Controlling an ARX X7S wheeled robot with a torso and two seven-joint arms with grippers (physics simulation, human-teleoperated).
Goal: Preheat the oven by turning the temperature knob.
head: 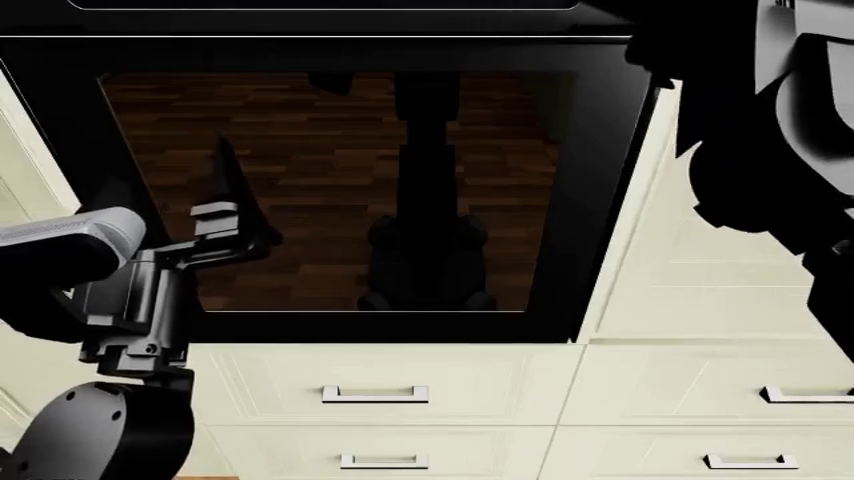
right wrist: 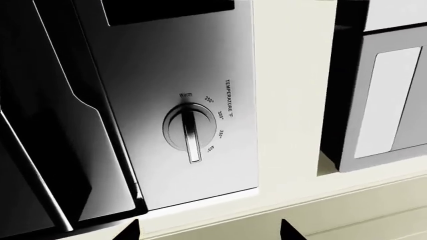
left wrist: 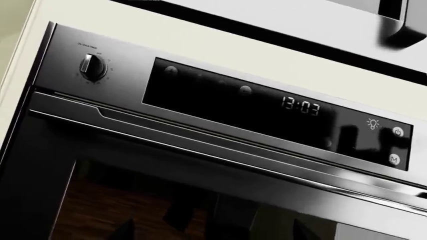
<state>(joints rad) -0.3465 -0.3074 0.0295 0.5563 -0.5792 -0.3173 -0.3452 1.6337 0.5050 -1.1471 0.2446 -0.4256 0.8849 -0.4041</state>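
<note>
Temperature knob (right wrist: 188,129) close in right wrist view only.

left arm (head: 80,250): black link; black joints | left claw (head: 220,225): black; silver fittings

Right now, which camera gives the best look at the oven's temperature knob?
The right wrist view: the temperature knob sits close and centered, its degree markings readable. The left wrist view shows a different knob and the clock, and the head view shows the oven door glass but no knob.

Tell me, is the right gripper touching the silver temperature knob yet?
Apart. In the right wrist view the right gripper sits short of the silver temperature knob, with bare panel between.
</note>
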